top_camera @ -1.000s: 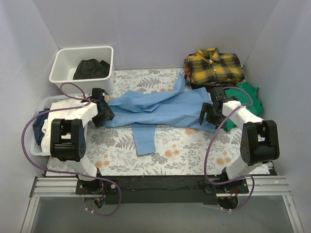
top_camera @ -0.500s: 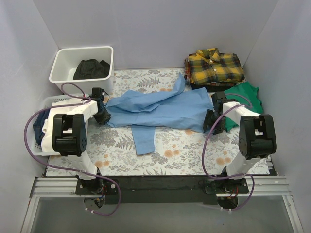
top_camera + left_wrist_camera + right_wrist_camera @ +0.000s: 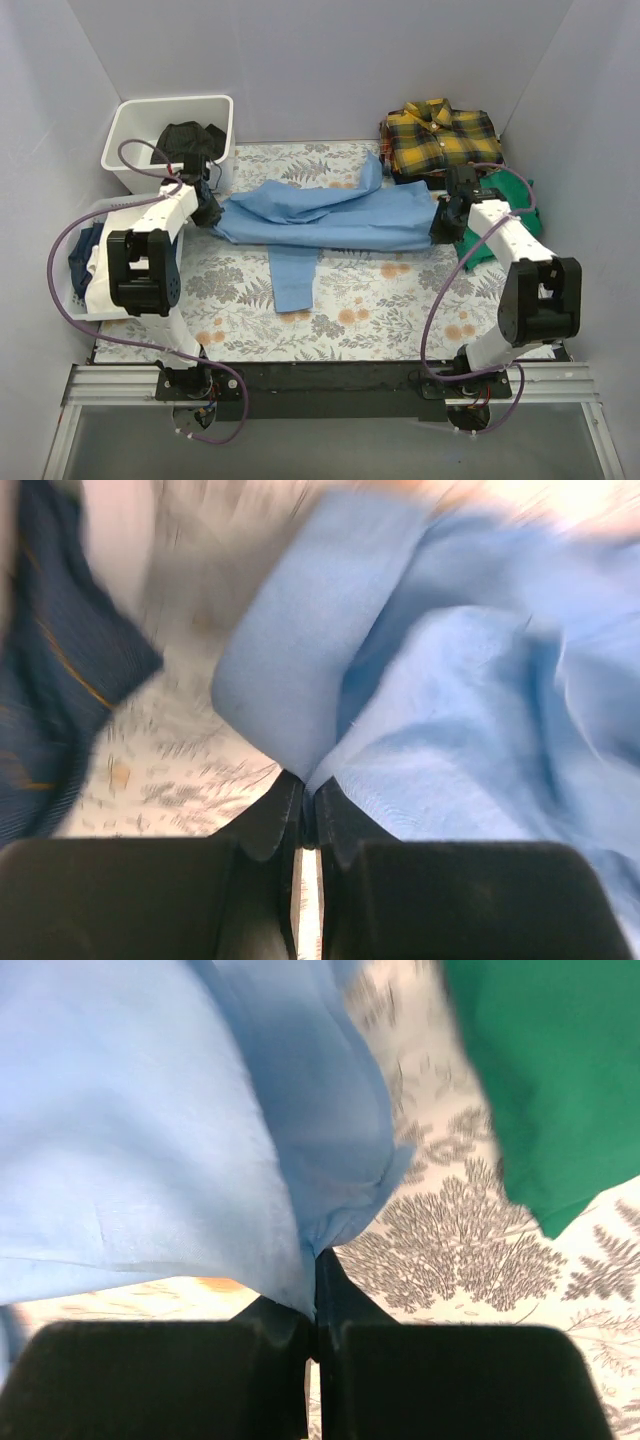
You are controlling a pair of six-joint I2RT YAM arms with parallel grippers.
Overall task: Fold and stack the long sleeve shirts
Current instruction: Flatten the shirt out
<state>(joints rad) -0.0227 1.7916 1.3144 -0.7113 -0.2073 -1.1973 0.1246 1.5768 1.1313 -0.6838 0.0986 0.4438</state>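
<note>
The light blue shirt (image 3: 320, 215) is seen spread across the middle of the floral table (image 3: 400, 300), with one sleeve trailing toward 6 o'clock. Its 9 o'clock edge is clamped in the left gripper (image 3: 209, 211) and its 3 o'clock edge in the right gripper (image 3: 440, 223). The yellow-and-black plaid shirt (image 3: 440, 138) is seen folded at 1 o'clock.

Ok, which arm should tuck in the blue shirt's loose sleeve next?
Left, probably: left gripper, shut on the blue shirt's end, sits nearer that sleeve than the right gripper, clamped at the opposite end.
</note>
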